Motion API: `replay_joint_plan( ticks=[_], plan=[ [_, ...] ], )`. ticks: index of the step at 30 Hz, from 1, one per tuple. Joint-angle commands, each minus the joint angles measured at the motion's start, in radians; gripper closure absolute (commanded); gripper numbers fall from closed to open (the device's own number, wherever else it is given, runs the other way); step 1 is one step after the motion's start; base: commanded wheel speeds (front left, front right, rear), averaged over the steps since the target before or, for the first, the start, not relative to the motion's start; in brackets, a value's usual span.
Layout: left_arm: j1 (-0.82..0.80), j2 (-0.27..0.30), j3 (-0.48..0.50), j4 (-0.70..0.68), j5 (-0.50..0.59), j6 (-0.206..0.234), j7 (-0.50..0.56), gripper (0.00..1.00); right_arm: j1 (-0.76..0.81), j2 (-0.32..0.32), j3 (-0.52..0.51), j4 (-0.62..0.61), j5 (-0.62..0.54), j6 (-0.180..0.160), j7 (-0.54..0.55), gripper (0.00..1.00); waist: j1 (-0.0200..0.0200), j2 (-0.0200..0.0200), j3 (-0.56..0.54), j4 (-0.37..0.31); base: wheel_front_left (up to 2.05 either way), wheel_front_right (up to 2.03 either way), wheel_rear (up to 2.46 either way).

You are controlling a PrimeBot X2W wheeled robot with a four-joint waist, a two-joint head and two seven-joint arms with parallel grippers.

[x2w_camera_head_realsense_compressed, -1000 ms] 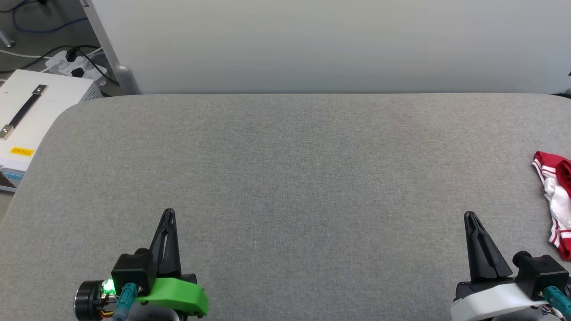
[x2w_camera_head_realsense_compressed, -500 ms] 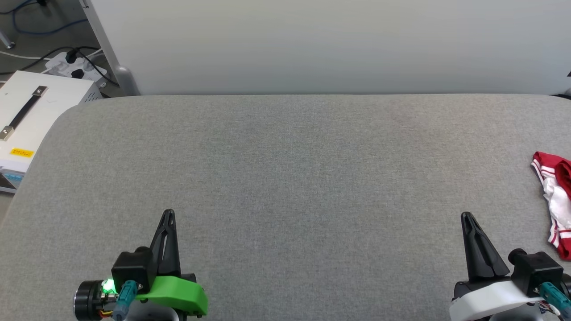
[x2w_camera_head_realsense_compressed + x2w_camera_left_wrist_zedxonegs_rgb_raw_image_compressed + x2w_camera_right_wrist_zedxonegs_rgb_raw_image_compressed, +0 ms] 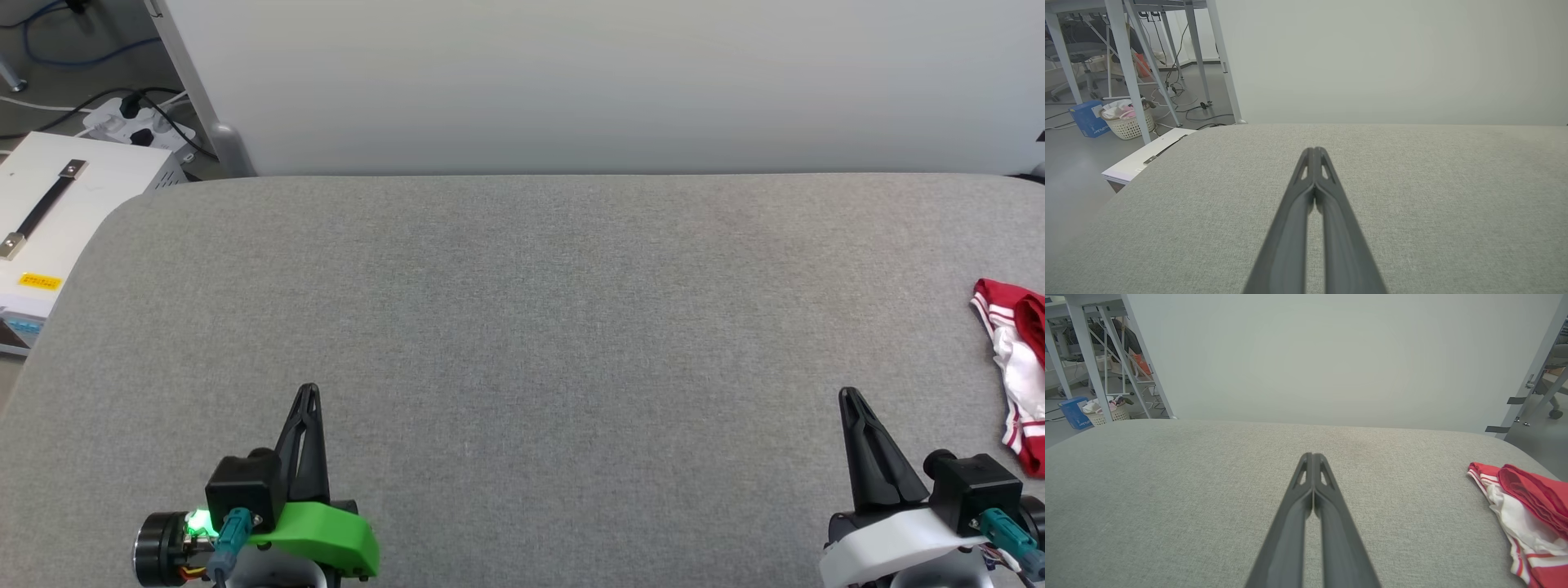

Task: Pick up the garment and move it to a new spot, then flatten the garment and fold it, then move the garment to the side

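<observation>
The left gripper [image 3: 309, 390] has its two dark fingers pressed together at the tips with nothing between them. They point away from the robot, low over the grey fabric surface [image 3: 522, 310]. In the left wrist view the tips meet in one thin seam above bare cloth. The right gripper [image 3: 847, 395] is closed in the same manner, fingertip against fingertip and empty, and points the same way. The two grippers are well apart.

The garment [image 3: 1015, 359] lies to the right of the right gripper and a little beyond its fingertips, clear of them, near the right edge of the surface. It is a folded bundle, with red folds on top, white cloth beneath and red-and-white striped trim along the side nearest the gripper. Both views cut it off at the frame edge, so its far side cannot be judged.

Ahead of both grippers, past the far edge of the surface, stands a plain pale panel [image 3: 571, 82]. Left of the left gripper, beyond the rounded corner of the surface, sits a white box [image 3: 73, 196] with a black strap handle and a yellow label. Further ahead of that is a power strip [image 3: 131, 122] with dark cables on the floor. Far ahead and to the left of the left fingers, a basket [image 3: 1128, 122] of cloth stands beside a blue box [image 3: 1086, 122] among metal frame legs [image 3: 1126, 61].
</observation>
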Motion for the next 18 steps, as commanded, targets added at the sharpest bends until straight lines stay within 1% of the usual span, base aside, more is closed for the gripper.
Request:
replay_joint_plan(
  ticks=[1, 18],
  plan=[
    [-0.010, -0.002, 0.003, -0.006, 0.010, -0.002, 0.009, 1.00, -0.020, 0.001, 0.003, 0.002, -0.009, 0.000, 0.006, 1.00, 0.0000, 0.0000, 0.000, 0.000, 0.00, 0.00, 0.00],
    [-0.016, -0.003, 0.008, -0.012, 0.020, -0.003, 0.043, 1.00, -0.034, 0.001, 0.005, 0.004, -0.027, 0.000, 0.041, 1.00, 0.0000, 0.0000, -0.004, -0.001, 0.00, 0.00, 0.00]
  ],
)
